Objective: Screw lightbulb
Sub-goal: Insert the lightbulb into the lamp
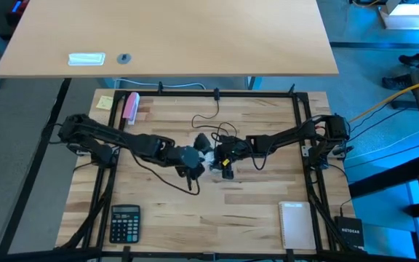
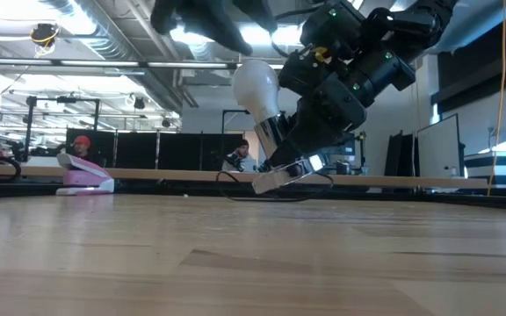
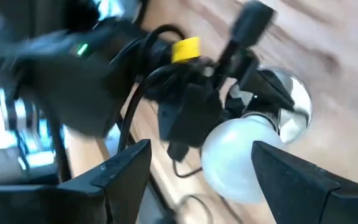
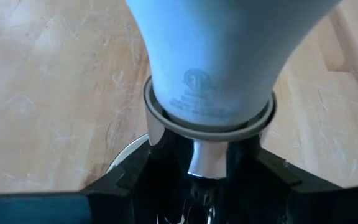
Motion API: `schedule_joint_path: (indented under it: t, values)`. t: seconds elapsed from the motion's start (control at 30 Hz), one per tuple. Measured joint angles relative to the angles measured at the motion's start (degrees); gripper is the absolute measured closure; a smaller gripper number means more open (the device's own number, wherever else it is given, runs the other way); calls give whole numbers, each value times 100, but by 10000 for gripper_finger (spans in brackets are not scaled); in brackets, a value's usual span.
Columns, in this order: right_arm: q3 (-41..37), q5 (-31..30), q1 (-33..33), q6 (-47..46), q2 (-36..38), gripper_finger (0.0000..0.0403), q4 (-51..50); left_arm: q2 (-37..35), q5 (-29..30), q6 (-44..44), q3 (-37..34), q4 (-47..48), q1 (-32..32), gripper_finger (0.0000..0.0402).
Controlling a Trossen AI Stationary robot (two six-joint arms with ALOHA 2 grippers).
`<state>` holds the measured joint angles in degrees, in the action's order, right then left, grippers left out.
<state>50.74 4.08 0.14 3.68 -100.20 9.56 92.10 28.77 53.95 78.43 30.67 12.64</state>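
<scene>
At the middle of the wooden table, the lightbulb is held up off the surface, tilted, its white globe uppermost and its narrow neck running down into the silver socket. The right gripper is clenched around that socket, with the bulb's neck sitting between its two dark fingers in the right wrist view. The socket's lower rim hangs just above the tabletop in the low view, not resting on it. A black cord loops away from the socket toward the far side of the table.

The left gripper is at the globe from the other side: its fingers stand apart, both above the white glass, and no contact with it can be seen, so the bulb is released on that side. From above, the two grippers meet at table centre, the left arm stretched in high from the left edge and the right arm reaching in from the right, both bent at the elbow and angled slightly toward the near side.

A calculator lies near the front left corner, well apart.
</scene>
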Motion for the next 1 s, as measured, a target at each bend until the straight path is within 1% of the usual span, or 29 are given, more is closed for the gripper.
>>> schedule_joint_path:
  t: [0.1,0.23,0.4,0.47,0.53,0.57,0.63,0.67,0.73,1.0]
  values:
    - [0,0,-2,-2,0,223,-16,-167,213,-1276,0,82,132,133]
    - [-2,12,-7,5,-1,223,-60,-498,215,-3305,0,295,114,133]
    - [-4,28,-9,7,0,223,-64,-818,-134,-5812,0,505,-220,133]
    - [-5,21,-9,11,-1,223,-63,-821,-297,-7141,0,548,-390,133]
    - [-7,6,-11,13,-2,223,-68,-769,-647,-8504,0,662,-590,133]
    - [-7,2,-11,11,0,223,-63,-734,-895,-8929,0,687,-674,133]
    - [-7,0,-11,13,0,223,-63,-629,-1324,-9335,0,702,-776,133]
    - [-7,-2,-11,25,-2,223,-57,-592,-1405,-9458,0,719,-803,133]
    - [-7,-4,-11,79,0,223,-65,-489,-1462,-9694,-1,740,-813,133]
    - [-11,-4,-13,114,0,223,-66,-157,-1539,-10129,-2,755,-822,133]
